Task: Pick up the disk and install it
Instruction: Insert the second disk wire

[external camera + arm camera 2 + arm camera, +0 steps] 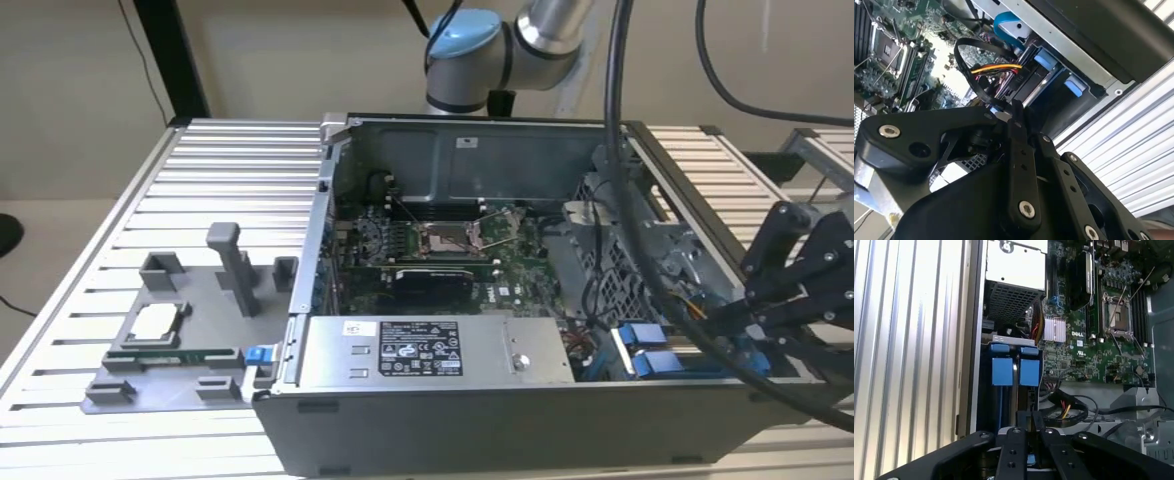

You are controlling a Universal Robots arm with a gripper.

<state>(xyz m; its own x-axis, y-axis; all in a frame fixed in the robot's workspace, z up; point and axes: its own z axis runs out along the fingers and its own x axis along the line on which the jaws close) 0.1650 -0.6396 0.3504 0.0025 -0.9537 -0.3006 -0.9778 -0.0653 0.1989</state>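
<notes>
Disk (pixel 1029 371) stands slotted in the drive bay at a corner of the open computer case (pixel 467 430), and only its blue carrier tab shows, beside a second blue tab (pixel 1002 371). Just above them we see the pincer (pixel 1029 422), clenched with nothing between its fingers, apart from both tabs. Loose cables (pixel 989 67) lie near it. Farther in are the motherboard (pixel 1104 340) and power supply (pixel 427 350). The case rests on the slatted bench (pixel 200 160).
</notes>
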